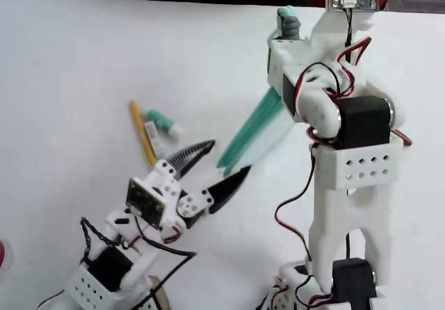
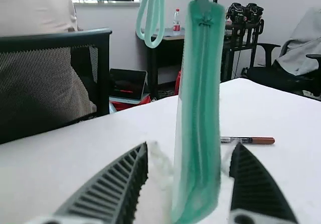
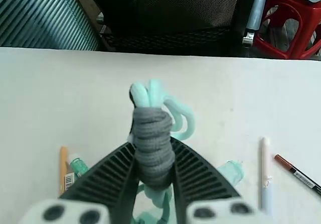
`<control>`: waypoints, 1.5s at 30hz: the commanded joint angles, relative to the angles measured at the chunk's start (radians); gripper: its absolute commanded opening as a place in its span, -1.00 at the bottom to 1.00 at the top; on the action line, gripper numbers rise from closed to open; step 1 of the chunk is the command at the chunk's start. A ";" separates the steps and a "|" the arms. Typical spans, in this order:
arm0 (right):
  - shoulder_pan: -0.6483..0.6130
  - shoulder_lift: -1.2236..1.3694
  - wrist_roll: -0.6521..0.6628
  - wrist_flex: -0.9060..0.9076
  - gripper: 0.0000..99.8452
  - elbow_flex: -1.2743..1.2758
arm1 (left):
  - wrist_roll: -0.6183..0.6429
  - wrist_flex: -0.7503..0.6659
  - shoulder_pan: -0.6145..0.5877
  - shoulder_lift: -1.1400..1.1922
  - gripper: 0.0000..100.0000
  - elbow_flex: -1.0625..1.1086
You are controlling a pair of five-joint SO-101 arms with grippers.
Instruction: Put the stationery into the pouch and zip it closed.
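A mint-green zip pouch [image 1: 254,133] hangs slanting above the table. My right gripper [image 1: 287,25] holds it up, shut on the grey-wrapped cord loop [image 3: 152,143] at its top end. My left gripper [image 1: 229,157] is open, with its black fingers on either side of the pouch's lower end [image 2: 198,108]; I cannot tell whether they touch it. On the table lie a yellow pencil [image 1: 142,133] and a green-and-white stick [image 1: 161,121]. A white pen [image 3: 266,174] and a brown-capped pen [image 3: 296,174] lie on the other side of the pouch.
The table's far edge runs just behind the right gripper, with a black mesh chair [image 2: 55,78] and a red stool [image 3: 296,18] beyond. A small red thing [image 1: 2,254] sits at the table's left edge.
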 commanded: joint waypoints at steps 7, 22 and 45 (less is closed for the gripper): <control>0.015 -0.002 -0.008 -0.015 -0.96 -0.006 | -0.146 -0.118 0.047 -0.008 -0.93 0.029; 0.067 -0.007 0.002 -0.016 -0.96 0.149 | -0.132 0.215 -0.056 0.582 -0.95 -0.572; -0.022 -0.005 0.066 -0.056 -0.96 0.172 | 0.040 -0.057 -0.001 0.354 -0.69 -0.218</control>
